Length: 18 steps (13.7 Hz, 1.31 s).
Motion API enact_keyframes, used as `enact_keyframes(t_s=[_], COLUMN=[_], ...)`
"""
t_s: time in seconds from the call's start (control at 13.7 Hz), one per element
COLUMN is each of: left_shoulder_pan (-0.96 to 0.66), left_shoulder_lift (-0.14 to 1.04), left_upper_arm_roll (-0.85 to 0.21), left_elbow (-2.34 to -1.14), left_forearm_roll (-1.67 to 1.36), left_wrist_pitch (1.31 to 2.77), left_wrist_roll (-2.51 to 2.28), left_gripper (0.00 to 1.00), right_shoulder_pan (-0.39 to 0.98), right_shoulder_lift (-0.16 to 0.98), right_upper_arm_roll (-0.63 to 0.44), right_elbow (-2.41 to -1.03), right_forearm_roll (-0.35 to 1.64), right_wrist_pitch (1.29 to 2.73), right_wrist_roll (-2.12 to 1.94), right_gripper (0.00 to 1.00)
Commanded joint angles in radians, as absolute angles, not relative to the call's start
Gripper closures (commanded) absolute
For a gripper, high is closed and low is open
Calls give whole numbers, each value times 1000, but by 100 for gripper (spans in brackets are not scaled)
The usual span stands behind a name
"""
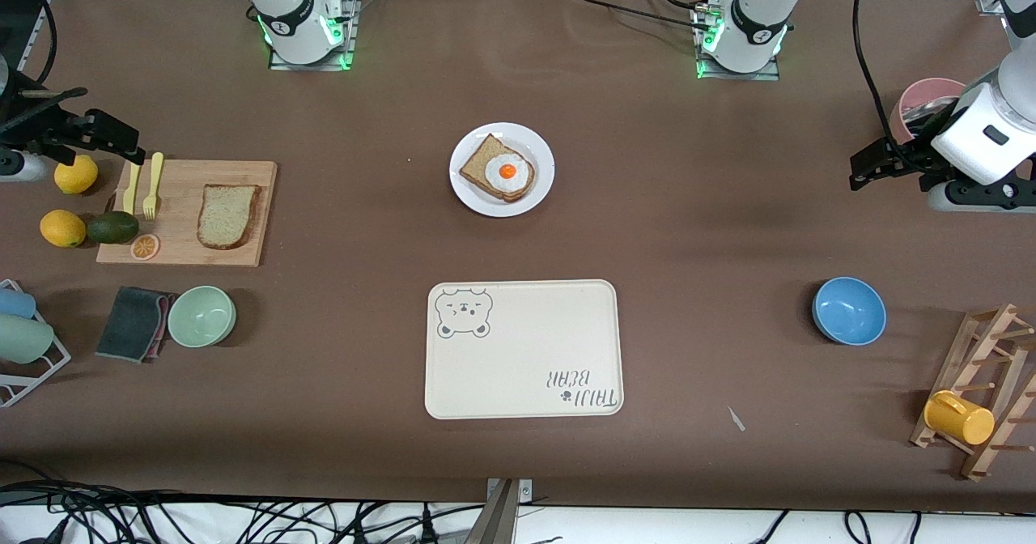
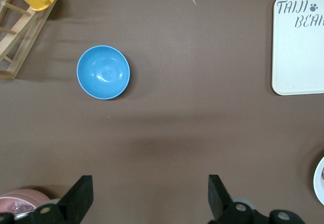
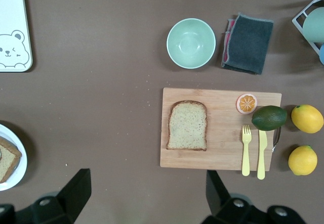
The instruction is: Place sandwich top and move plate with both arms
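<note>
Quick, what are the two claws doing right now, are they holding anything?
Left claw: open, holding nothing, up over bare table near the blue bowl.
Right claw: open, holding nothing, up near the cutting board.

Brown table (image 1: 647, 244), white floor edge, black cables (image 1: 121, 520)

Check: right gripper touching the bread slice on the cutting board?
Apart. Right wrist view: right gripper open, bare table between its fingers and the cutting board bearing the sandwich top.

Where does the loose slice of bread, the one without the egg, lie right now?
The sandwich top lies flat on the wooden cutting board toward the right arm's end of the table, beside the yellow fork and knife.
</note>
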<state>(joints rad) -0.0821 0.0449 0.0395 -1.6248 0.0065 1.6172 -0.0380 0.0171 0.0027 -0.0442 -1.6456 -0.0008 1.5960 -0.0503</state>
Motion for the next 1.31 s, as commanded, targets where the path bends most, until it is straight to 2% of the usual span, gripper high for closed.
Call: enact_keyframes(t_s=[0.0,1.24], left_shoulder_pan=[-81,-83], left_shoulder_lift=[52,55], left_upper_arm_roll=[40,40], left_elbow=[-1603,-1588], left_forearm_roll=[-15,-12], left_wrist_pitch=[1608,1608], left_wrist_roll=[-40,-38], left_gripper=[0,0], right_shoulder_pan=[18,18], right_shoulder_lift=[-6,-3], right_upper_arm_roll=[-43,-43], right_elbow=[-1637,-1637], right_forearm_roll=[-9,-9], right_wrist_pitch=[1582,1580], right_wrist_roll=[-46,-46], right_gripper=[0,0])
